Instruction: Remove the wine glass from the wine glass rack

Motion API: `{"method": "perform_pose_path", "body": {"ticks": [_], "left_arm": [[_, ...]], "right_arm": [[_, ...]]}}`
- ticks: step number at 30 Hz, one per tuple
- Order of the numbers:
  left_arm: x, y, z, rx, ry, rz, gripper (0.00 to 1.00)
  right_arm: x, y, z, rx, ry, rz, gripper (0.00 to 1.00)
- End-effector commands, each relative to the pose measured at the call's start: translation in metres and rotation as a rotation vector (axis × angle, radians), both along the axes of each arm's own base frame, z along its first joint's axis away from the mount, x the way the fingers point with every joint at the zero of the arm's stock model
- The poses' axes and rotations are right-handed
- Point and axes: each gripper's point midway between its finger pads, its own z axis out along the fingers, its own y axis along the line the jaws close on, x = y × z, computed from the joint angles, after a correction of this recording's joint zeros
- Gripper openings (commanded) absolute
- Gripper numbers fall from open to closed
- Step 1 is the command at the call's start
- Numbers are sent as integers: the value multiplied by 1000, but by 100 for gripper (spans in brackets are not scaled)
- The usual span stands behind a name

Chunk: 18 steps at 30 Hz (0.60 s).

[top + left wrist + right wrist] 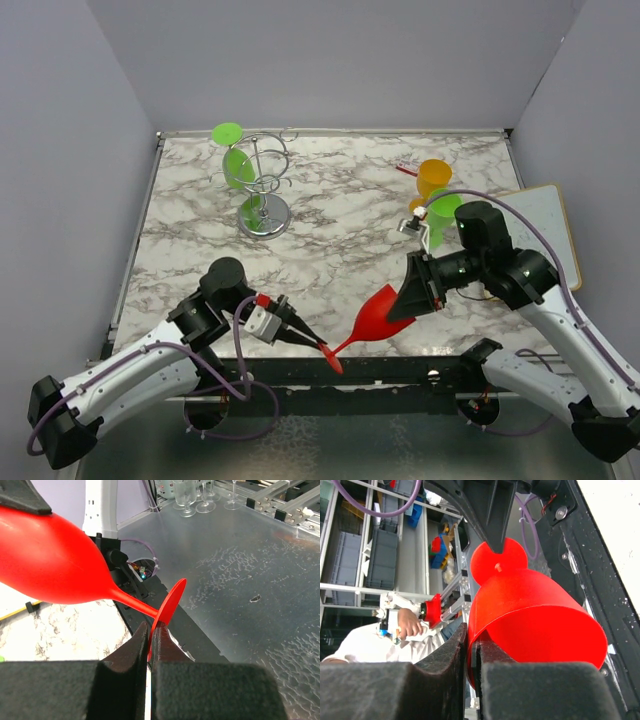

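White-and-black arms (130, 375), purple cables (237, 345)

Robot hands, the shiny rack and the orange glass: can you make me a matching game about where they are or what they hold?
1. left hand
2. right hand
3. wine glass rack
4. orange glass

A. holds a green glass
B. pinches the red glass by its rim
C. stands far right on the table
D. pinches the red glass by its foot

Pairs: 1-D, 2-B, 3-A, 4-C
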Motion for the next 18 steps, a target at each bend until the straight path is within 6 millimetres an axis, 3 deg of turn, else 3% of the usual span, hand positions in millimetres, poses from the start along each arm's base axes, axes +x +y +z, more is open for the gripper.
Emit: {"method": "perform_pose_path", "body": {"ticks": [1,2,3,6,7,11,12,13,15,18], "left_arm": [[20,-9,2,23,15,102,0],[23,-10,1,27,19,116,0],[26,-11,1,29,22,131,8],[35,-14,3,27,15,187,51],[36,-13,3,23,-7,192,60],[47,-11,8,-2,-114,255,82],[52,-10,10,-10,-132,283,93],[56,-10,12,-20,-149,309,98],[62,-9,18,-38,-176,354,99],[70,-7,27,-68,-201,406,99]], "right_arm": [[-12,-6,10,29,-45,4,2],[-9,-7,5,13,-58,-15,1],[-6,-8,1,-7,-73,-36,1],[10,-13,-20,-114,-120,-133,1],[15,-16,-26,-152,-138,-166,1],[39,-33,-50,-314,-215,-303,1],[47,-40,-56,-365,-244,-350,1],[55,-48,-60,-413,-272,-400,1],[70,-63,-64,-488,-334,-493,1],[90,-71,-55,-506,-407,-593,1]]}}
